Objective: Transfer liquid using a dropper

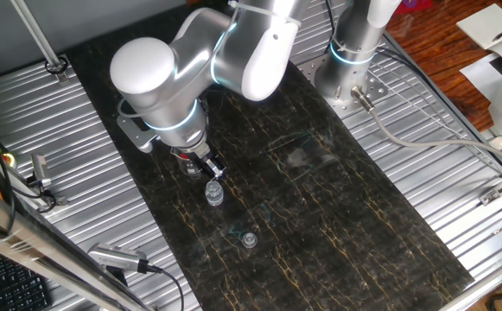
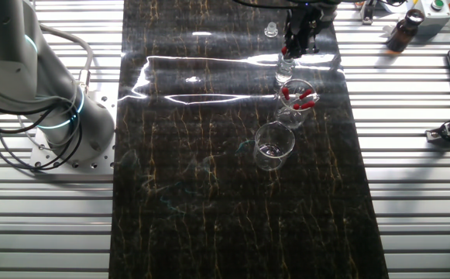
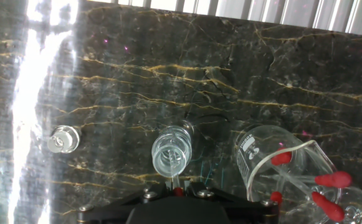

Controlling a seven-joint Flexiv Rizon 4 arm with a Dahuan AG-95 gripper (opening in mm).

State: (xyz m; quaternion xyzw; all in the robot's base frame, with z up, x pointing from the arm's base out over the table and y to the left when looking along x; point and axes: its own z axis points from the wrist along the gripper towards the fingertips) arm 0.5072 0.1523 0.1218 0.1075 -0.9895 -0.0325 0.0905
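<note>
My gripper [image 3: 179, 188] is shut on the dropper [image 3: 179, 191]. Its red rubber top shows between the jaws and its slim glass tip points down into the mouth of a small clear bottle [image 3: 171, 155]. In the other fixed view the gripper [image 2: 293, 48] hangs directly above that bottle [image 2: 284, 72]. In one fixed view the gripper [image 1: 211, 170] is just over the bottle [image 1: 213, 194]. A glass beaker [image 3: 261, 155] beside the bottle holds several more red-topped droppers [image 3: 327, 182].
A second, empty-looking beaker [image 2: 273, 146] stands in front of the one with droppers [image 2: 297, 97]. A tiny clear glass stopper stands on the dark marble-patterned mat, left of the bottle. A brown bottle [image 2: 404, 32] stands off the mat on the ribbed metal table.
</note>
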